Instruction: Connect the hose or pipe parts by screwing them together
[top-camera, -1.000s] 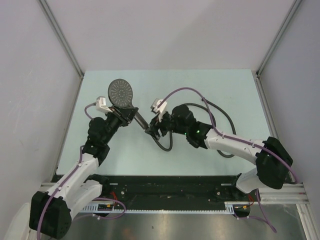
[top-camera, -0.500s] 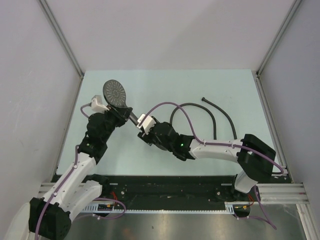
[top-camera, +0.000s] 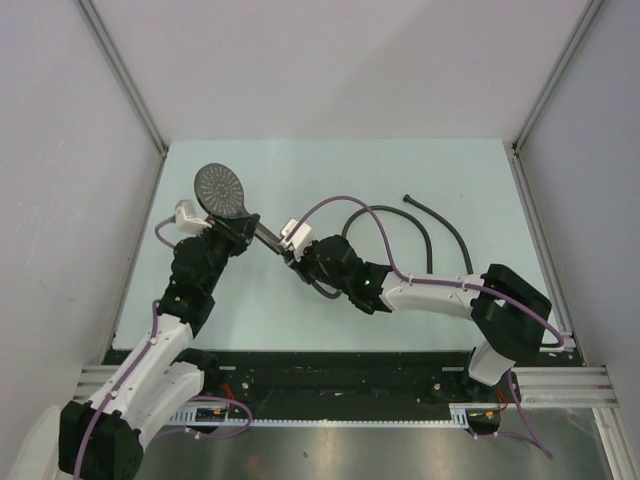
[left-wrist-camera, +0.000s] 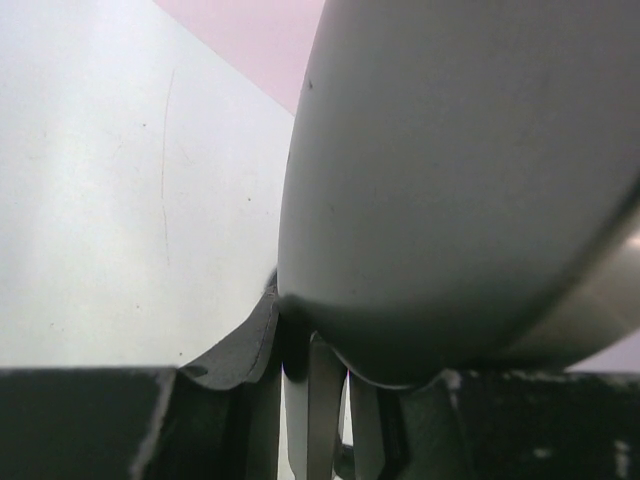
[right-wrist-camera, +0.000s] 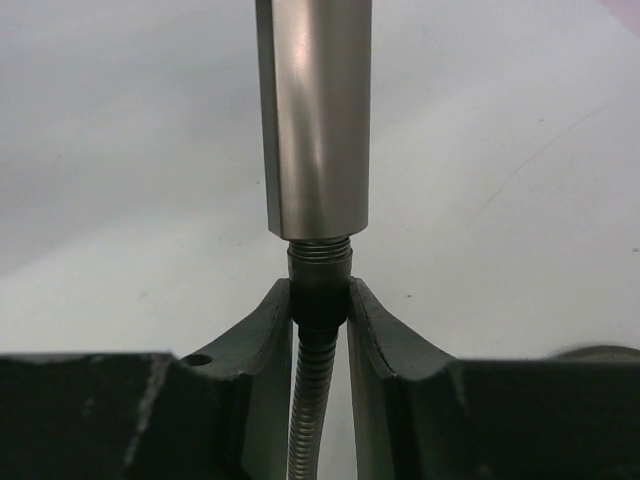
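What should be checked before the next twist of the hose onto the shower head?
1. Left claw shut on shower head: ok.
2. Right claw shut on hose nut: ok.
3. Hose nut in line with handle: ok.
4. Joint screwed fully home: not ok, thread shows between nut and handle.
5. Hose slack clear of the right arm: cannot tell.
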